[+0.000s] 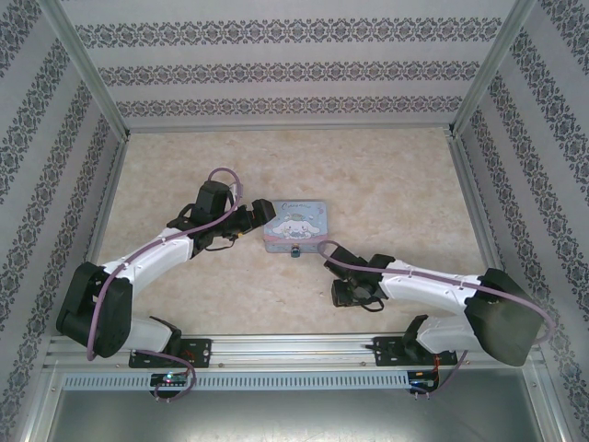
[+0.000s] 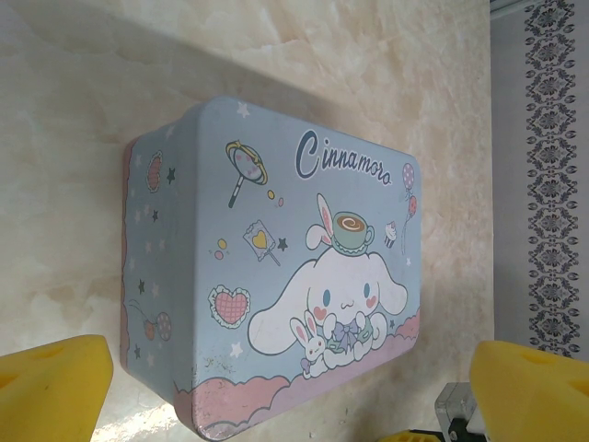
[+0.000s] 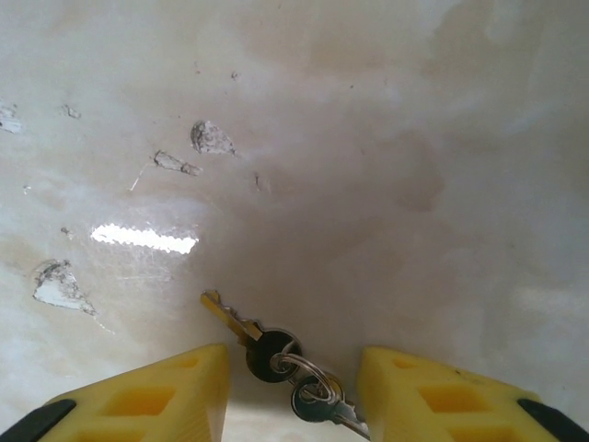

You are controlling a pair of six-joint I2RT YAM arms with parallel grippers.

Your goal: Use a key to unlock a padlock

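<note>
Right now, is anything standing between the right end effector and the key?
Nothing visible does. The small dark-headed, brass-bladed metal key lies with its ring on the beige marbled tabletop, right between the right end effector's yellow fingers, which stand apart on either side of it.

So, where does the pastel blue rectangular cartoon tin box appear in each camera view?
Top external: the pastel blue cartoon tin box sits at centre.
Left wrist: mid-frame, between the yellow fingers.
Right wrist: small metal keys instead.
Shared landmark: the beige marbled table.

walls [image 1: 294, 69]: pale, damask-striped wallpaper | tabletop [image 1: 396, 175]: glossy beige marble look, scuffed | near-edge rail [image 1: 294, 351]: aluminium
</note>
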